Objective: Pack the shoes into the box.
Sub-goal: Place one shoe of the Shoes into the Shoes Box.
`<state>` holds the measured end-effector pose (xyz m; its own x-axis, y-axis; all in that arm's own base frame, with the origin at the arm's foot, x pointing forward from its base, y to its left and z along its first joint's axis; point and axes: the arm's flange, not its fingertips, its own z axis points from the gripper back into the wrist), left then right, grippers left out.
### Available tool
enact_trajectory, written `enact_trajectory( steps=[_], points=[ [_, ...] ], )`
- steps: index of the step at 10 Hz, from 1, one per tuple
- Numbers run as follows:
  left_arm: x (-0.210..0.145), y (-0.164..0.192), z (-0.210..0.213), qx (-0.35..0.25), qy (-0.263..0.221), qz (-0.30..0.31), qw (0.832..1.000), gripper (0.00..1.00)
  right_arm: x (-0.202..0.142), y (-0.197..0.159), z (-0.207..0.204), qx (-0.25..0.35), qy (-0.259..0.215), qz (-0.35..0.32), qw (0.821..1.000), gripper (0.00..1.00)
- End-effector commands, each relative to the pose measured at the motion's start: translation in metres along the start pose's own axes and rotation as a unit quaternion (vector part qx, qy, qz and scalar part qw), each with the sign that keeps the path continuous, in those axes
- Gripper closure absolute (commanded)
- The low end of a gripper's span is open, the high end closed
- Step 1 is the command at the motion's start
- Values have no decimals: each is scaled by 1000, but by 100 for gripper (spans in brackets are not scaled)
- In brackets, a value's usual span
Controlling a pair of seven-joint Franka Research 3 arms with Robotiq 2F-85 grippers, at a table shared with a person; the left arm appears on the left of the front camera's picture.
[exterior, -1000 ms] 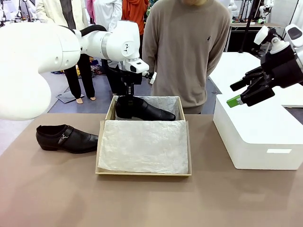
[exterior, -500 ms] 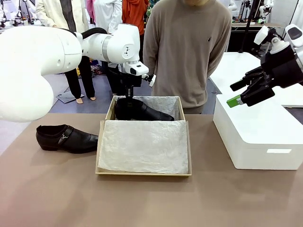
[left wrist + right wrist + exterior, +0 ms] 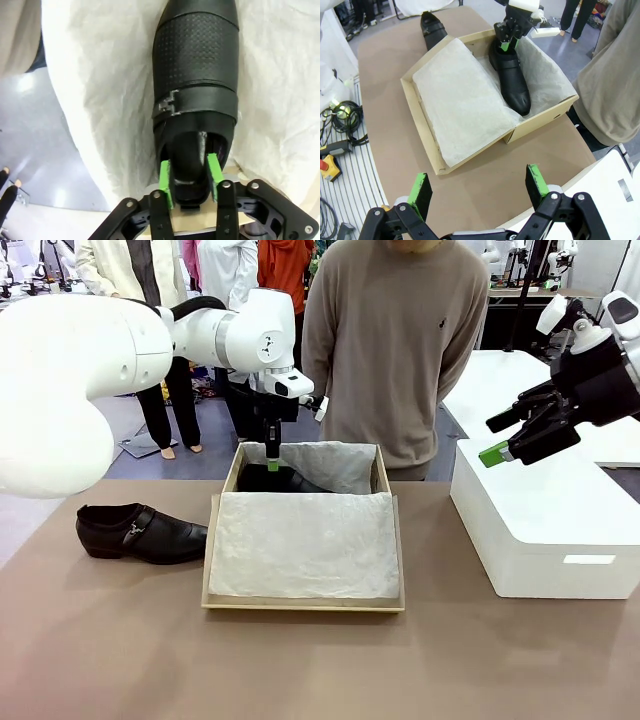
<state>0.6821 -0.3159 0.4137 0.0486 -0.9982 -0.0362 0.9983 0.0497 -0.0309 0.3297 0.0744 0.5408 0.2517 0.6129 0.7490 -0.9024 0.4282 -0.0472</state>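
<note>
One glossy black shoe point(image 3: 195, 60) lies in the far part of the tan box point(image 3: 300, 607), on white tissue, toe pointing right. My left gripper point(image 3: 272, 462) hangs just over its heel. In the left wrist view this gripper point(image 3: 189, 180) has its green pads a little apart on either side of the heel opening, without pinching it. From the right wrist I see that shoe point(image 3: 512, 82) resting flat in the box point(image 3: 420, 115). The other shoe point(image 3: 140, 532) sits on the table left of the box. My right gripper point(image 3: 500, 440) hovers open above the white block.
A large white block point(image 3: 540, 530) stands at the right of the table. A sheet of tissue paper point(image 3: 305, 545) covers the near part of the box. A person in a tan sweater point(image 3: 395, 340) stands close behind the box. The front of the table is bare.
The left gripper lowered the shoe into the box and its jaws parted. The shoe now sits lower, mostly behind the tissue. The right arm stayed still.
</note>
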Motion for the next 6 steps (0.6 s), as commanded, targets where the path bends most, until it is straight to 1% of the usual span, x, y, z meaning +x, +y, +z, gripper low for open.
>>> enact_trajectory(
  steps=[1, 2, 4, 6],
  points=[
    [0, 3, 13, -1, 8, 13, 1000, 4, 1, -3, -1, 8, -13, 11, 1000, 0],
    [-2, 2, 18, 0, 9, 14, 1000, 0, 1, -3, -1, 8, -13, 11, 1000, 0],
    [-12, 0, 36, 5, 12, 16, 1000, 0, 1, -3, -1, 8, -13, 11, 1000, 0],
    [-40, -6, 60, 19, 6, 23, 1000, 0, 1, -3, -1, 8, -13, 11, 1000, 0]
  ],
)
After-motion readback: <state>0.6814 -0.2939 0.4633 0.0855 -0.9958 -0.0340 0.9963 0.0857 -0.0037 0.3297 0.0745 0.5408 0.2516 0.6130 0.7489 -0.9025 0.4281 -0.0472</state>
